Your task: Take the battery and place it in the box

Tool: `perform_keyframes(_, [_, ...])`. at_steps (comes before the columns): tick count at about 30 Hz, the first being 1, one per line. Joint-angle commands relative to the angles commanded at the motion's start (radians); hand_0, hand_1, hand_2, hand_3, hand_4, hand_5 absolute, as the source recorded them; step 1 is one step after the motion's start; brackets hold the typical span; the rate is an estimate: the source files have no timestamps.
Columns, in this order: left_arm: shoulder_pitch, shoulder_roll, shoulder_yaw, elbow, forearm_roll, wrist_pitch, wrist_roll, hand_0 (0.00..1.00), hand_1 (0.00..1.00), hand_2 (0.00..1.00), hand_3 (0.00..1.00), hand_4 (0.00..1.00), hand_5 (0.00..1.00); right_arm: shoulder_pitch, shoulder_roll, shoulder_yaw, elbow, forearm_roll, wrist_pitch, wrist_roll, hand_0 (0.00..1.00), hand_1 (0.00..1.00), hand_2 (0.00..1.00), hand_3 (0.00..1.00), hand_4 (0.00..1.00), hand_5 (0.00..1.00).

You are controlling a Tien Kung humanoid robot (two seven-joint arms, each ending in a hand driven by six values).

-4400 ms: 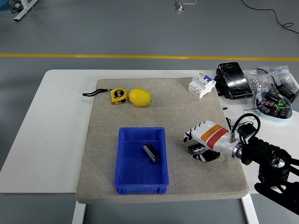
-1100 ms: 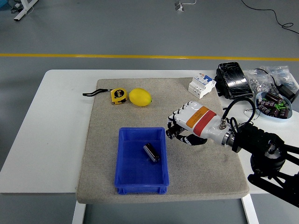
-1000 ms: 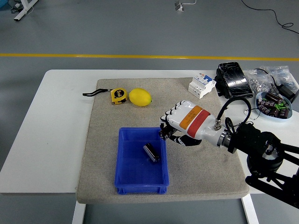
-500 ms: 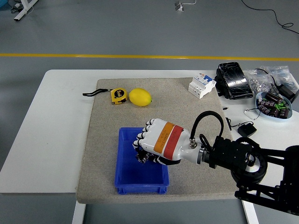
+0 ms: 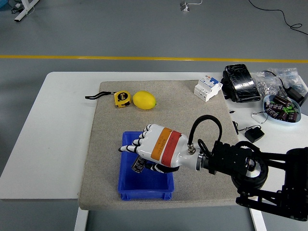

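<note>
The blue box (image 5: 144, 194) sits on the grey mat (image 5: 211, 120) at the front middle. My right hand (image 5: 132, 151), white with an orange and red band, reaches over the box from the right with its fingers spread toward the left. A small dark battery (image 5: 138, 165) shows tilted just under the fingers, inside the box's outline. I cannot tell whether the thumb still touches it. The battery that lay in the box earlier is hidden under the hand. The left arm is out of view.
A lemon (image 5: 144, 100) and a yellow tape measure (image 5: 122, 98) lie at the mat's back left. A white circuit breaker (image 5: 207, 88), a black pouch (image 5: 240, 83) and a bowl of batteries (image 5: 281, 108) stand at the back right.
My right hand carried a battery from the mat's right side leftward to over the blue box. Its fingers, curled half a second ago, are now spread, and the battery shows below them.
</note>
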Motion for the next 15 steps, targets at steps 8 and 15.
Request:
perform_keyframes(8, [0.007, -0.002, -0.009, 0.000, 0.007, 0.000, -0.001, 0.699, 0.596, 0.676, 0.673, 0.728, 0.662, -0.008, 0.003, 0.019, -0.005, 0.004, -0.003, 0.001, 0.360, 0.451, 0.723, 0.914, 0.839, 0.149])
perform_keyframes(15, [0.015, -0.004, -0.016, 0.001, 0.011, -0.006, -0.001, 0.703, 0.596, 0.679, 0.673, 0.727, 0.661, -0.014, -0.015, 0.195, -0.012, 0.046, -0.042, 0.009, 0.439, 0.486, 0.728, 0.915, 0.863, 0.175])
